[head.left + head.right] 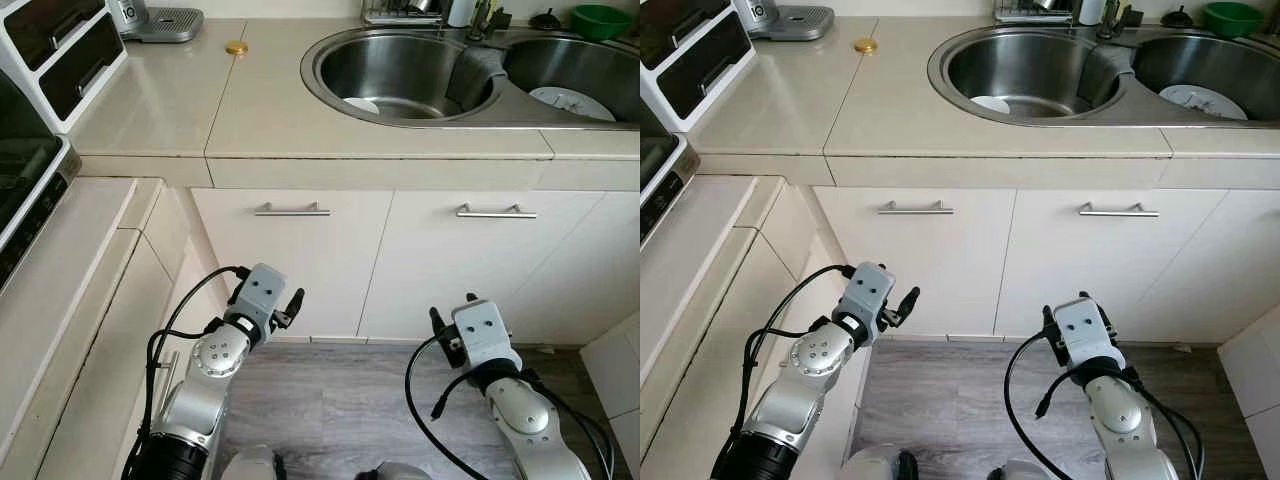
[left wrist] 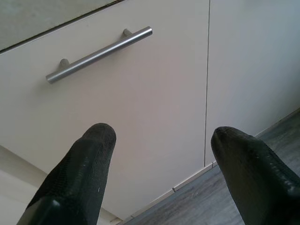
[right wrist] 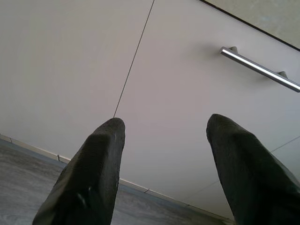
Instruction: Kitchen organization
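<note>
Cream cabinet doors [image 1: 290, 262], beige counter [image 1: 270, 110] (steel sink [image 1: 400, 72]), perhaps green bowl [image 1: 600, 20].

Upper frame: countertop [image 1: 170, 100] holding double sink [image 1: 330, 85]; two cabinet doors [image 1: 300, 260] below; floor [image 1: 340, 400] lowest.

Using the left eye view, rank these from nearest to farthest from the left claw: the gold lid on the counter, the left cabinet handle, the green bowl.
1. Left cabinet handle, on the door just above the left claw.
2. Gold lid, on the counter, further back.
3. Green bowl, far right corner behind the sink.
</note>
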Motion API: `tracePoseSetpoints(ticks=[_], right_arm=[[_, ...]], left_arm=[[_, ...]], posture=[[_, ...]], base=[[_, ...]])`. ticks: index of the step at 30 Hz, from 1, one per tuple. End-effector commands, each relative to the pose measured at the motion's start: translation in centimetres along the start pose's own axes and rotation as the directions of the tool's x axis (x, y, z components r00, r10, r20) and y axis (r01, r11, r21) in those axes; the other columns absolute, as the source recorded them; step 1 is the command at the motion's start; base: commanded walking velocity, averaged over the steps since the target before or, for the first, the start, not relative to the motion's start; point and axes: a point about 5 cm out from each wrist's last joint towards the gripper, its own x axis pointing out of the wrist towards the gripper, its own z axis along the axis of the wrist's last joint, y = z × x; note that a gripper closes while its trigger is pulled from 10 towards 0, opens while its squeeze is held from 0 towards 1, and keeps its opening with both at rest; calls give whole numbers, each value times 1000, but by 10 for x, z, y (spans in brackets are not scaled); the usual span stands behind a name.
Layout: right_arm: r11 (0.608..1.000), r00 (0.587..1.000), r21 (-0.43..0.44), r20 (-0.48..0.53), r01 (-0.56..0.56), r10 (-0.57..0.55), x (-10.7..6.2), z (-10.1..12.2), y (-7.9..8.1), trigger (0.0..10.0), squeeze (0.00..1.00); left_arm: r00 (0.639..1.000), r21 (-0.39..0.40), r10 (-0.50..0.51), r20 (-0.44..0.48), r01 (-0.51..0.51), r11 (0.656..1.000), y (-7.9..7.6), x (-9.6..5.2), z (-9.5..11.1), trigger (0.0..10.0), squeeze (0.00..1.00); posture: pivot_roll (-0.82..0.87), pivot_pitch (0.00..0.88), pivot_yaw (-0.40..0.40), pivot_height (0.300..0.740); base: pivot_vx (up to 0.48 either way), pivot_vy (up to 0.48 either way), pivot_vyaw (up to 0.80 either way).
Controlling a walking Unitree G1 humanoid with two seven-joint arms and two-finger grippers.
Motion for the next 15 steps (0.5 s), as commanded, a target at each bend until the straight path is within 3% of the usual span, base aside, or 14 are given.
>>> tracePoseSetpoints(ticks=[1,15], right_arm=[[998,999,44,25,-33,32,3,3,1,10000,0],[998,999,46,22,-36,35,3,2,2,10000,0]], left_arm=[[999,-33,-31,12,32,999,0,2,2,10000,0],[999,-31,-33,14,33,999,-1,2,1,10000,0]], posture=[[39,0,-22,740],[40,0,-23,740]], base=[[0,0,0],[0,0,0]])
